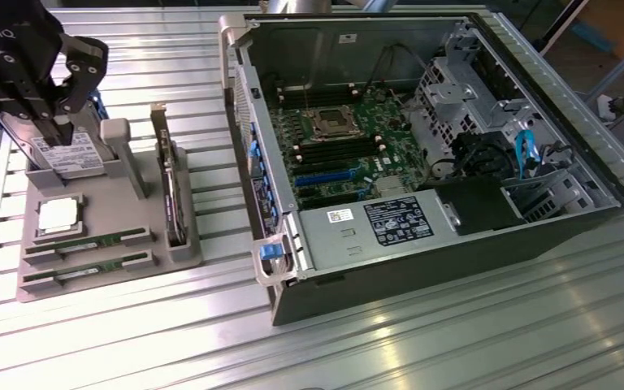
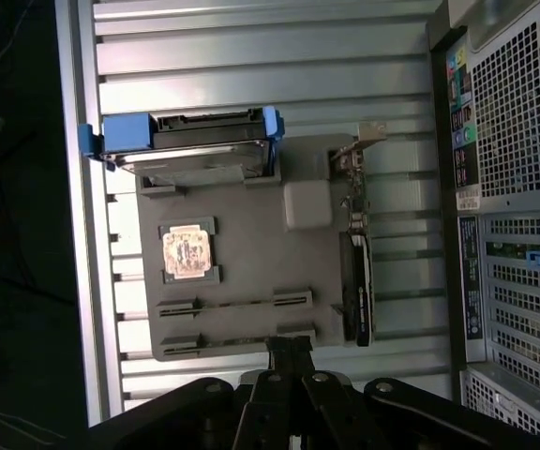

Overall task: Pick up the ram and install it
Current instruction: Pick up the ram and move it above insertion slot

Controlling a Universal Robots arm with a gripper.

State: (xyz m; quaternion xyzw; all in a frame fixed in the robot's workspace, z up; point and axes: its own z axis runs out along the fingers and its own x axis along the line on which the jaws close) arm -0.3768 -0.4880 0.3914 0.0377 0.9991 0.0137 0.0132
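Two ram sticks (image 1: 87,244) (image 1: 84,272), thin and green, lie edge-up in slots at the front of a grey fixture tray (image 1: 106,280) on the exterior view's left. In the wrist view they are narrow strips (image 2: 232,305) (image 2: 242,335) along the tray (image 2: 251,234). My black gripper (image 1: 49,118) hangs high over the tray's far end, in line with the hard drive (image 1: 68,154). Seen from the wrist, the fingertips (image 2: 289,345) are pressed together with nothing between them, above the tray edge beside the ram slots. The open computer case (image 1: 399,146) shows its motherboard (image 1: 340,150).
The tray also holds a square silver processor (image 1: 58,215), the hard drive in a blue caddy (image 2: 190,141) and an expansion card standing on edge (image 1: 171,191). The case's raised walls (image 1: 249,146) stand right beside the tray. A ribbed metal table (image 1: 453,341) carries everything.
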